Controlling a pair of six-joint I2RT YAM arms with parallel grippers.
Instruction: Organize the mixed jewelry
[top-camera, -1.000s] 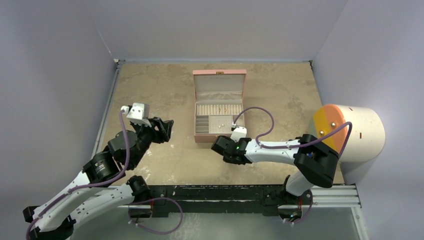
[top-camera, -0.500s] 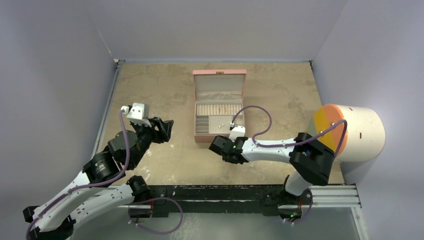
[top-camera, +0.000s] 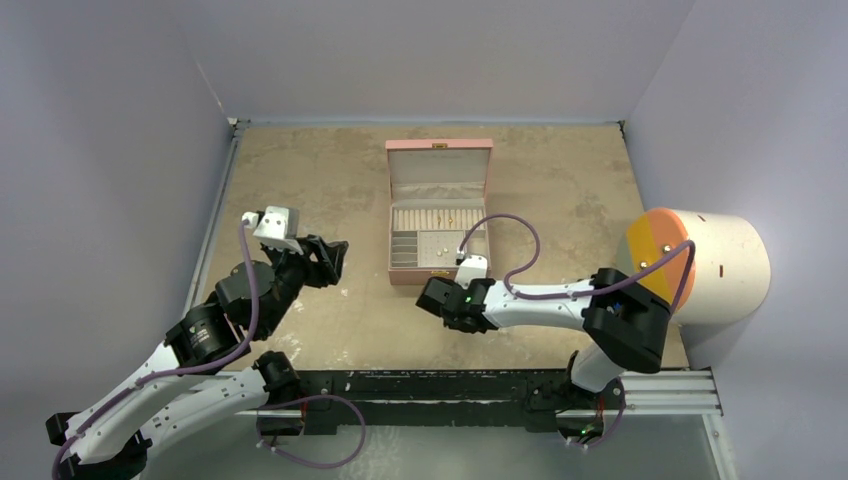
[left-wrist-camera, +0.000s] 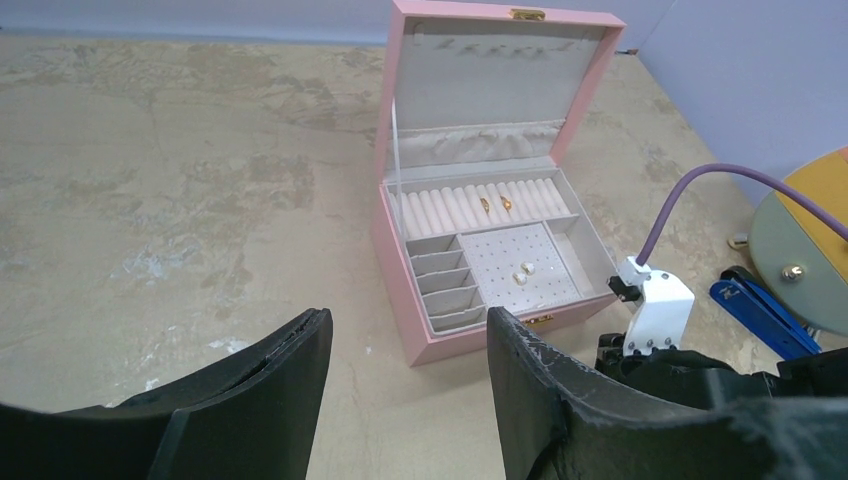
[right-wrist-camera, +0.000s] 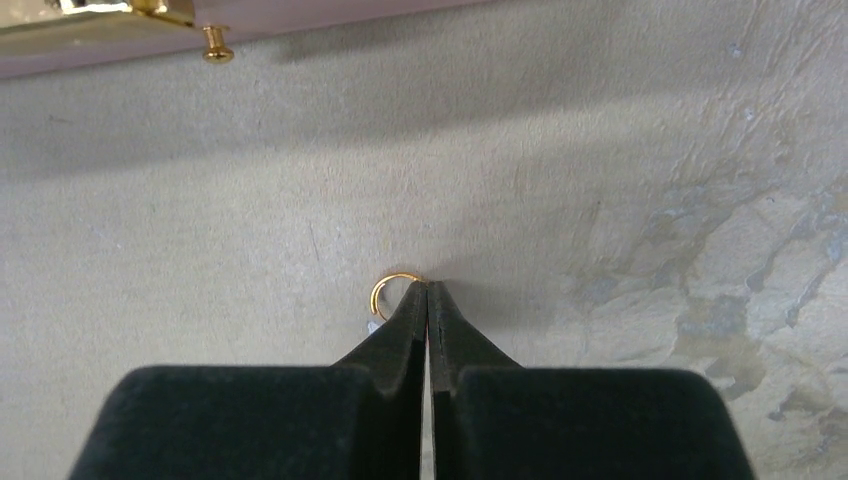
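Pink box (left-wrist-camera: 445, 345) stands open near the gold ring (right-wrist-camera: 392, 276).

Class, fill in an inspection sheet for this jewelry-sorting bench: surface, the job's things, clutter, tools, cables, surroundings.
Surface: mottled beige table.
Job's things: two gold rings in the ring rolls of the open pink box; studs on its perforated pad; loose gold ring on the table near the box's front.
Clutter: blue item at the right, unclear what it is.
Tools: left tool open, holding nothing; right tool shut, seemingly pinching the loose gold ring's rim.
Cables: purple cable arcing off the right wrist; another on the left arm.
Surroundings: grey walls; orange-and-cream drum at the right.
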